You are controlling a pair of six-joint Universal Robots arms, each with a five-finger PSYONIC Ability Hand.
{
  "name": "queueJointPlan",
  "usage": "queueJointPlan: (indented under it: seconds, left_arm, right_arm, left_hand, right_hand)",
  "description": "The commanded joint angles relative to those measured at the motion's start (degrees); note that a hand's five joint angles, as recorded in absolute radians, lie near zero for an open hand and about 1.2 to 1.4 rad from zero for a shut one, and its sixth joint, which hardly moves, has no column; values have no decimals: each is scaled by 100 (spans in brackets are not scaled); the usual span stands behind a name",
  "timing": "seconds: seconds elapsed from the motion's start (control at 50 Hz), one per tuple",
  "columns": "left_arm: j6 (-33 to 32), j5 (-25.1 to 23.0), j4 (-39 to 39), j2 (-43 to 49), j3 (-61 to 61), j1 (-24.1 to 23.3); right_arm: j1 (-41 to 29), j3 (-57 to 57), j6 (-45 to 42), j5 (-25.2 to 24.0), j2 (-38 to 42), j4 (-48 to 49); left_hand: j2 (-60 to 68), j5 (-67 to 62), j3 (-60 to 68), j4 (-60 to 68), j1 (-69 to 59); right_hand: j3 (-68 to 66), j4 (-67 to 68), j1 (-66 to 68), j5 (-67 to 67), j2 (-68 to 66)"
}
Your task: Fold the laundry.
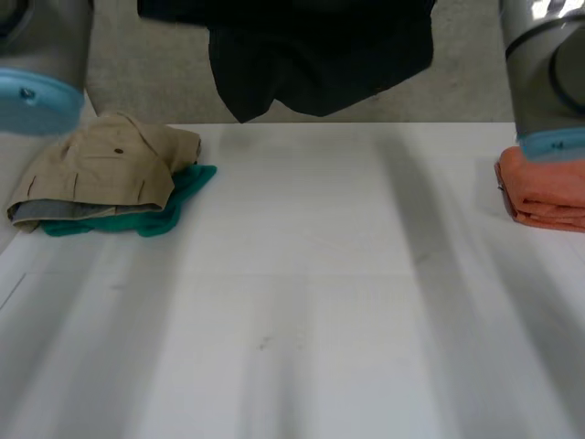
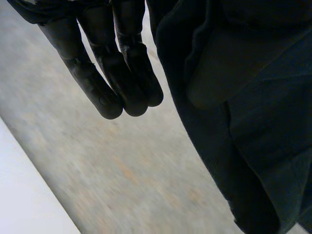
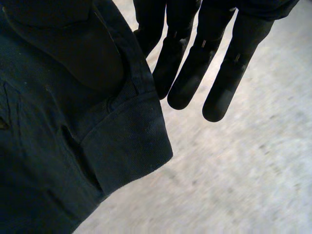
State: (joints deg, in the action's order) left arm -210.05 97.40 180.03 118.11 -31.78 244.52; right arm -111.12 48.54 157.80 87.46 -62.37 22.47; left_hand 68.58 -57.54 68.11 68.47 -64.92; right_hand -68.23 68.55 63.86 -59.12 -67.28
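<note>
dark garment [image 1: 311, 64] held up past table [image 1: 320, 274] far edge. left hand [image 2: 105, 63] and right hand [image 3: 195, 63] both thumb-pinching it, fingers straight. khaki pile [image 1: 101, 160] far-left corner, orange stack [image 1: 547, 197] right edge.

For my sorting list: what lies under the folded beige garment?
A green cloth lies under the beige garment, showing at its near edge; the rest of it is covered.
</note>
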Motion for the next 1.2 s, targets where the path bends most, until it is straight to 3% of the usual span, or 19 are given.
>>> queueJointPlan:
  seconds: [0.02, 0.22, 0.34, 0.42, 0.5, 0.6, 0.66, 0.76, 0.86, 1.02, 1.1, 1.2]
  left_arm:
    - [175, -45, 50, 10, -1417, -27]
    - [114, -160, 384, 397, -3843, -431]
    - [-141, -133, 279, 143, -4854, -519]
    - [-308, -133, -151, -393, -5461, -677]
    - [-457, -72, -1187, -947, -5901, -932]
    - [-352, -19, -2671, -1334, -6077, -1178]
    - [-291, -124, -2999, -1352, -6060, -1231]
    - [-334, -248, -3246, -1221, -5577, -1275]
    - [-405, -169, -2983, -694, -4611, -1091]
    - [-641, 33, -1595, 1245, -1724, -581]
    - [-905, 156, -1462, 2212, -291, -519]
    - [-1257, 78, -1322, 3261, 1189, -519]
  right_arm:
    - [125, 981, 102, -343, 172, -217]
    - [380, 3167, -160, -950, 515, -234]
    - [512, 4119, -618, -1126, 164, -637]
    - [635, 4419, -969, -1328, -503, -1647]
    - [899, 4375, -1566, -1477, -1075, -3429]
    - [1084, 4235, -2593, -1443, -1190, -5862]
    - [1066, 4208, -2938, -1399, -1225, -6316]
    - [1031, 3980, -2975, -1267, -1173, -6010]
    - [952, 3497, -2369, -1276, -769, -5342]
    - [811, 2460, -1253, -969, 206, -3339]
    - [776, 1960, -866, -556, 759, -2040]
    - [662, 1475, -856, -379, 1498, -869]
  left_hand:
    - [1142, -1246, 1189, 1153, -1508]
    - [1142, -1246, 1189, 1153, -1508]
    - [1142, -1246, 1189, 1153, -1508]
    - [1142, -1246, 1189, 1153, -1508]
    - [1142, -1246, 1189, 1153, -1508]
    - [1142, -1246, 1189, 1153, -1508]
    - [1142, -1246, 1189, 1153, -1508]
    - [1142, -1246, 1189, 1153, -1508]
    - [1142, -1246, 1189, 1153, -1508]
    - [1142, -1246, 1189, 1153, -1508]
    - [1142, -1246, 1189, 1153, -1508]
    - [1142, -1246, 1189, 1153, -1508]
  right_hand:
    - [-1177, 1145, 1614, -1088, -1272]
    - [-1177, 1145, 1614, -1088, -1272]
    - [-1177, 1145, 1614, -1088, -1272]
    - [-1177, 1145, 1614, -1088, -1272]
    - [-1177, 1145, 1614, -1088, -1272]
    - [-1177, 1145, 1614, -1088, -1272]
    - [-1177, 1145, 1614, -1088, -1272]
    - [-1177, 1145, 1614, -1088, -1272]
    - [-1177, 1145, 1614, -1088, -1272]
    - [-1177, 1145, 1614, -1088, -1272]
    - [-1177, 1145, 1614, -1088, -1272]
    - [-1177, 1145, 1614, -1088, -1272]
